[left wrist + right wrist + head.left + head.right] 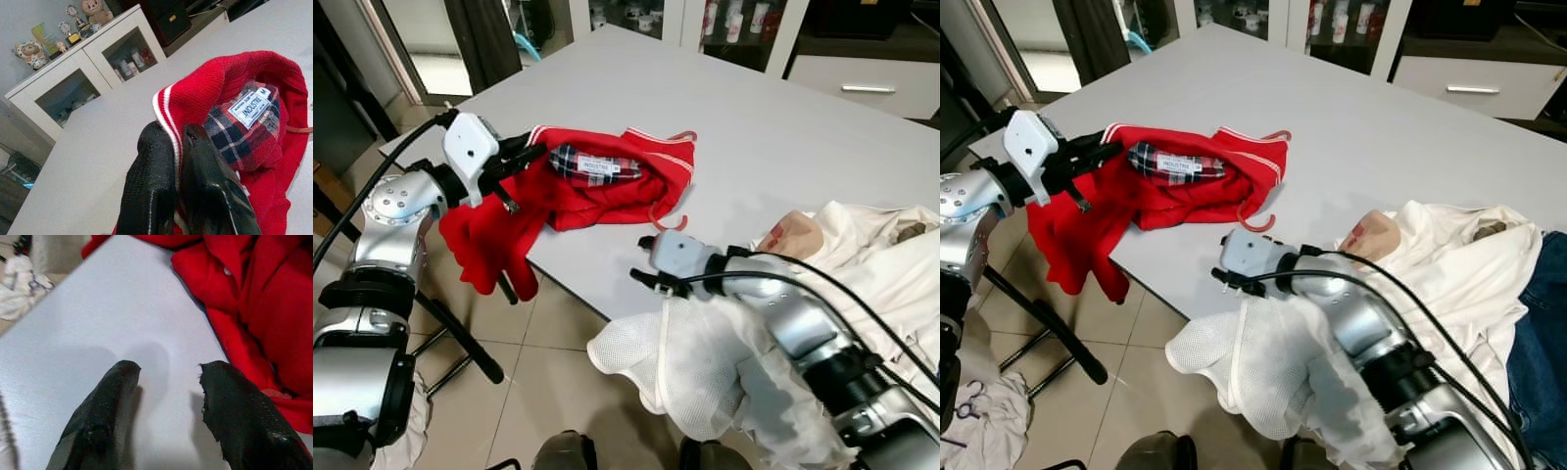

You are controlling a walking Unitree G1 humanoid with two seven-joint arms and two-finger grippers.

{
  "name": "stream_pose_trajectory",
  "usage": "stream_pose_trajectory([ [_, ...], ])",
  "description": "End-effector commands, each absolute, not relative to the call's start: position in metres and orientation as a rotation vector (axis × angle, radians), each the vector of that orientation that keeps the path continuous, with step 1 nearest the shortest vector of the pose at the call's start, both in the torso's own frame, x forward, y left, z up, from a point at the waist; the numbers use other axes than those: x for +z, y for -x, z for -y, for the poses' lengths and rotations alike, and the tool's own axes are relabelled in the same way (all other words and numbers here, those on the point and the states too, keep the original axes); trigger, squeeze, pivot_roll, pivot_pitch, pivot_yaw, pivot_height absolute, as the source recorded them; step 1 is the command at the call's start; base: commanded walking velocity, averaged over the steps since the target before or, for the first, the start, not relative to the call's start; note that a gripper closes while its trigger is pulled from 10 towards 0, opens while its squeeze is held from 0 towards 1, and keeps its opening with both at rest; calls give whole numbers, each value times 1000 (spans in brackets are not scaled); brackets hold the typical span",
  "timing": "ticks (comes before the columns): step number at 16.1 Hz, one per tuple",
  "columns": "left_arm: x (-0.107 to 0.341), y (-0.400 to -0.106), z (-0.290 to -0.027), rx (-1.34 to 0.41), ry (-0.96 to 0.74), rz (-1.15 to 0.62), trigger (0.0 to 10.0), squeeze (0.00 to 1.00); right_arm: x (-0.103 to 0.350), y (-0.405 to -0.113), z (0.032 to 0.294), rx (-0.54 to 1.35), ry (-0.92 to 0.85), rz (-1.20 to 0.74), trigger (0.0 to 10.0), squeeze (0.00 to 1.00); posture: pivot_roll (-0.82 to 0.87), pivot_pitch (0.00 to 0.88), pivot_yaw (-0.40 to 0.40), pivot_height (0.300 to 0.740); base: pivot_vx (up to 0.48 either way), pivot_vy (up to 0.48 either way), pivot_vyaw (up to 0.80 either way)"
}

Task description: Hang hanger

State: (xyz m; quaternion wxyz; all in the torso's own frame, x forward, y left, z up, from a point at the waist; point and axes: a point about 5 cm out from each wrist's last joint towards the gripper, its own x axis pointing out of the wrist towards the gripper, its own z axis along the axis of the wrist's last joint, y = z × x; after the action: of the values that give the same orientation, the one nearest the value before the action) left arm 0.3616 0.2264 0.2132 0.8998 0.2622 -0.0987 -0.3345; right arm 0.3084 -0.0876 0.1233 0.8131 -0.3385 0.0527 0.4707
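Note:
A red garment (607, 191) with a plaid lining and a white label lies on the grey table (773, 127), and part of it hangs over the near left edge. A thin red-orange hanger hook (668, 219) curls out from its right side. My left gripper (533, 152) is shut on the garment's white-striped edge, which the left wrist view shows pinched between the fingers (156, 161). My right gripper (641, 260) hovers open just above the bare tabletop near the front edge, to the right of the garment, with its fingers (220, 391) apart and holding nothing.
A white mesh cloth (695, 362) hangs at the table's front edge, below my right arm. A pile of white clothing (881, 264) lies on the table at the right, with blue jeans (1542, 323) beside it. Black stand legs (460, 338) cross the tiled floor at the left. White cabinets (871, 78) stand behind.

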Motion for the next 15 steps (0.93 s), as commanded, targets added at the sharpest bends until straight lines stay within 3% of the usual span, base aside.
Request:
stream_pose_trajectory([
  [1, 214, -360, -233, -676, -542, 210, 0, 0, 126, -312, 87, 985, 765, -97, 10000, 16, 88, 90, 68, 740, 0, 0, 0],
  [15, 213, -358, -225, -709, -543, 229, 0, 0, 116, -344, 101, 694, 703, -195, 10000, 0, 91, 89, 62, 740, 0, 0, 0],
])
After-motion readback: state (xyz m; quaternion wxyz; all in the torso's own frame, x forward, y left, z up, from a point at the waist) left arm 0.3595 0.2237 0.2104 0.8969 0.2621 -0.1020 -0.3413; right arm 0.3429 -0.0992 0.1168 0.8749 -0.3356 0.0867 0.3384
